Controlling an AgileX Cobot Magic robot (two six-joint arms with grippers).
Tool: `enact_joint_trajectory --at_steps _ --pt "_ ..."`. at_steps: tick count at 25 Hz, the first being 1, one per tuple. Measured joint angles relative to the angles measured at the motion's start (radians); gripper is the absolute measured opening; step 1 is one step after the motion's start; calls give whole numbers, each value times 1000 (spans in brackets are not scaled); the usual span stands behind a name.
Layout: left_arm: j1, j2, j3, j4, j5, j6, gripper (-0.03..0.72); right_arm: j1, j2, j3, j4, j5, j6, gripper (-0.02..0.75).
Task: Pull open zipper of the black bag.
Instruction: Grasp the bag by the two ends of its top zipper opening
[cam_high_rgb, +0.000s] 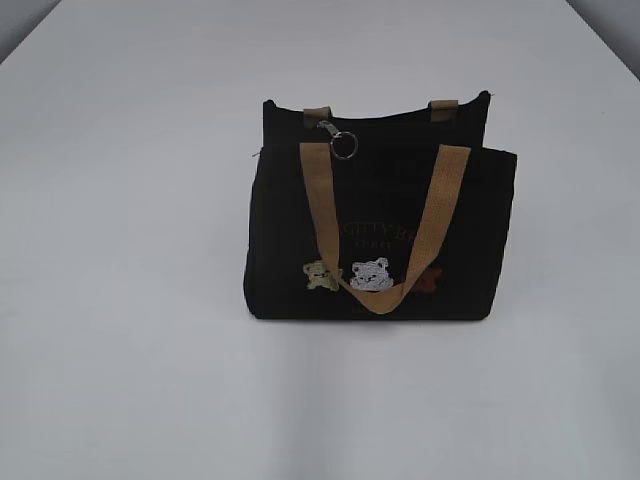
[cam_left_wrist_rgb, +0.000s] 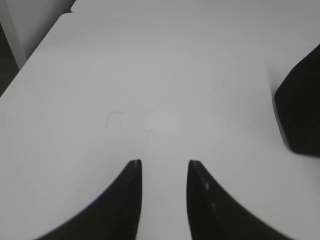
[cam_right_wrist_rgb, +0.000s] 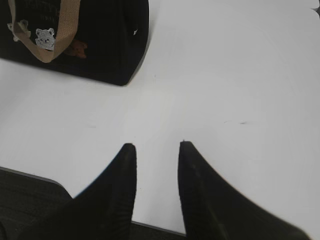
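The left end effector (cam_left_wrist_rgb: 164, 167) hovers over bare white bench (cam_left_wrist_rgb: 150, 75), its jaws spread apart with nothing between them; only a corner of the black bag (cam_left_wrist_rgb: 300, 110) shows at the right edge of its view. The right end effector (cam_right_wrist_rgb: 156, 150) is likewise spread and empty, near the bench's front edge, with the bag up and to its left. In the exterior view the bag stands upright mid-bench, its zipper pull's silver ring (cam_high_rgb: 344, 146) hanging near the left tan strap (cam_high_rgb: 318, 200). The likely risks: a jaw catching the strap instead of the small ring, or the unbraced, soft bag sliding or tipping when the pull is tugged.
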Motion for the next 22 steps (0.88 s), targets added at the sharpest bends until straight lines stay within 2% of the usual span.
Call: enact_joint_trajectory --at_steps 22 --pt "0 0 0 0 0 0 235 0 0 0 0 0 0 235"
